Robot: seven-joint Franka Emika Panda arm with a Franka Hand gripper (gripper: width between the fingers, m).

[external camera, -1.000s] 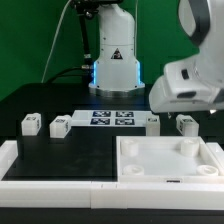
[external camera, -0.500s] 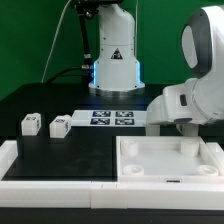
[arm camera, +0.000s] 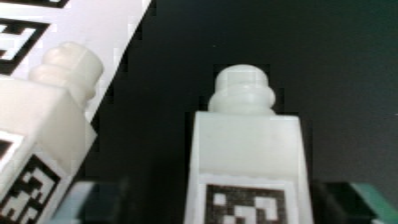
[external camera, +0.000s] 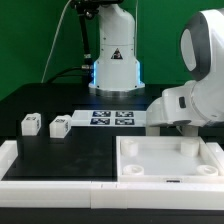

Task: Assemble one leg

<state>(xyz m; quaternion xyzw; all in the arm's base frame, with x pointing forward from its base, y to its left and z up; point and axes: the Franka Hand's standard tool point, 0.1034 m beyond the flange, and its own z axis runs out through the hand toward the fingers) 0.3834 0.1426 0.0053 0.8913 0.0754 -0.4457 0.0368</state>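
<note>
In the wrist view a white leg (arm camera: pixel 247 150) with a rounded knob on one end and a black-and-white tag on its face lies between my gripper (arm camera: pixel 237 205) fingers. The gripper is open, with a dark gap on each side of the leg. A second leg (arm camera: pixel 48 110) lies close beside it. In the exterior view the arm's white wrist housing (external camera: pixel 185 103) hides the gripper and these two legs, behind the large square piece (external camera: pixel 168 160). Two more legs (external camera: pixel 30 124) (external camera: pixel 59 126) stand at the exterior view's left.
The marker board (external camera: pixel 110 118) lies in the middle at the back, and it shows in the wrist view (arm camera: pixel 80 25). A white raised border (external camera: pixel 12 160) runs along the front and left. The robot base (external camera: pixel 113 60) stands behind.
The arm has come down over the two legs at the exterior view's right and now hides them. It has hardly moved in the last half second.
</note>
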